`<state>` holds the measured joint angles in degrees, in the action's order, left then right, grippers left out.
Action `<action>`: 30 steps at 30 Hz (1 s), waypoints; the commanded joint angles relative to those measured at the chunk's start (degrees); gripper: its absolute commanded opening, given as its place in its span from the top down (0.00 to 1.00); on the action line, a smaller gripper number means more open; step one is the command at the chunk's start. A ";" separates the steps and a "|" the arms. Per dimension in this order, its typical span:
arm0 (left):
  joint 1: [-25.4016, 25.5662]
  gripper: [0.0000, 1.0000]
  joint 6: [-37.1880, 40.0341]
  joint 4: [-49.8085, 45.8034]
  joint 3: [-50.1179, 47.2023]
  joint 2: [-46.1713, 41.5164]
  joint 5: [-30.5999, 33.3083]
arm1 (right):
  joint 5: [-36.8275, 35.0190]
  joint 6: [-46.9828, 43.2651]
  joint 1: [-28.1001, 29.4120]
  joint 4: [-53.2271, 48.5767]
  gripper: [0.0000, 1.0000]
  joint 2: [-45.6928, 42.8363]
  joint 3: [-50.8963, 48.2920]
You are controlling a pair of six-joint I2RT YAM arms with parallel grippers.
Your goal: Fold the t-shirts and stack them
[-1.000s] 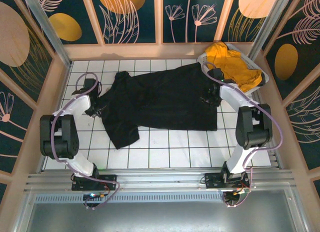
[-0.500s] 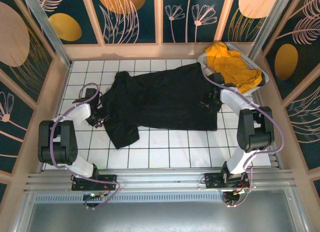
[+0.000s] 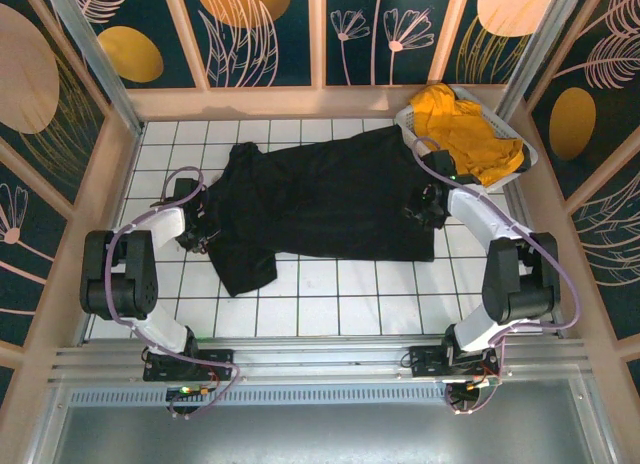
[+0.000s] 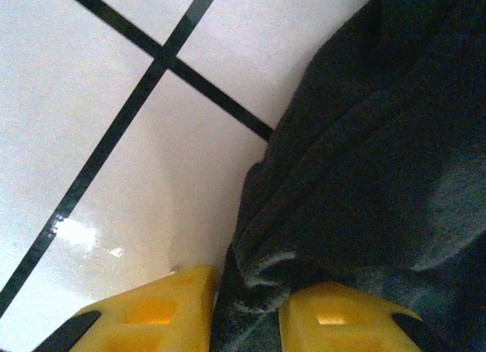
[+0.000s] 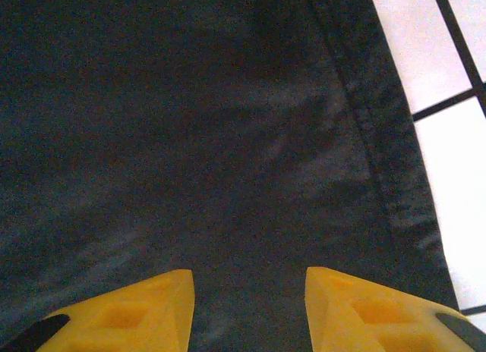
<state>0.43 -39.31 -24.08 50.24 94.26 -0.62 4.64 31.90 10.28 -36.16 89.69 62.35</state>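
1. Black t-shirt [image 3: 330, 199]: lies spread across the middle of the white tiled bench [image 3: 330, 294]; its body is mostly flat, while its left part is bunched and hangs towards the near side in a rumpled flap
2. Mustard-yellow t-shirt [image 3: 468, 132]: crumpled in the white lattice basket [image 3: 404, 116] at the far right corner of the bench, with part of it draped over the rim; the black t-shirt's far right corner reaches just beside the basket
3. Left gripper [image 4: 247, 291]: low at the black t-shirt's left edge, its yellow fingers [image 4: 163, 310] drawn narrow, with a raised fold of the black cloth pinched between them; bare tile lies just to the left of the fold
4. Right gripper [image 5: 247, 280]: over the right-hand part of the black t-shirt, near its stitched hem, fingers spread apart with flat cloth showing between them and nothing held; whether the tips touch the cloth cannot be told
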 commanded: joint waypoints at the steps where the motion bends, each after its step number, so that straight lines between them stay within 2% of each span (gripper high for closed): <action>1: 0.12 0.72 1.68 2.60 -0.57 0.28 0.62 | 0.63 1.75 0.23 -0.62 0.56 -2.46 -1.46; 3: 0.13 0.67 1.67 2.39 -0.49 -0.81 0.63 | 0.41 2.24 0.23 -0.40 0.56 -2.93 -1.88; 6: 0.11 0.43 1.10 0.69 0.88 -3.23 1.70 | -0.02 2.73 0.20 -0.34 0.56 -3.14 -2.12; 8: 0.12 0.40 2.42 0.08 2.00 -4.42 2.42 | -0.07 2.90 0.23 -0.22 0.56 -3.06 -2.07; 11: -0.06 0.41 4.50 -2.91 5.04 -3.65 5.43 | 0.23 3.17 0.29 -0.09 0.56 -2.90 -1.98; 16: -1.57 0.53 4.92 -4.46 5.14 -3.41 6.84 | 1.10 1.85 2.08 0.22 0.56 -2.57 -0.28; 19: -3.15 0.59 6.41 -1.85 3.92 -3.99 3.14 | 10.52 -0.87 3.57 5.73 0.56 -2.61 -1.07; 21: -3.67 0.60 7.52 -0.09 3.56 -3.55 -0.17 | 14.08 -1.53 5.22 8.17 0.56 -2.65 -1.59; 24: -3.63 0.60 8.03 1.14 2.99 -2.24 -2.62 | 14.62 -1.67 7.16 8.52 0.56 -1.86 -1.08; 30: -3.68 0.64 7.66 3.50 0.58 -0.11 -5.55 | 13.32 -1.29 7.32 7.54 0.56 -0.90 -0.21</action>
<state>-3.22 -32.58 -22.02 52.25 92.73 -3.75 17.26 31.59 17.72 -28.84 88.55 61.01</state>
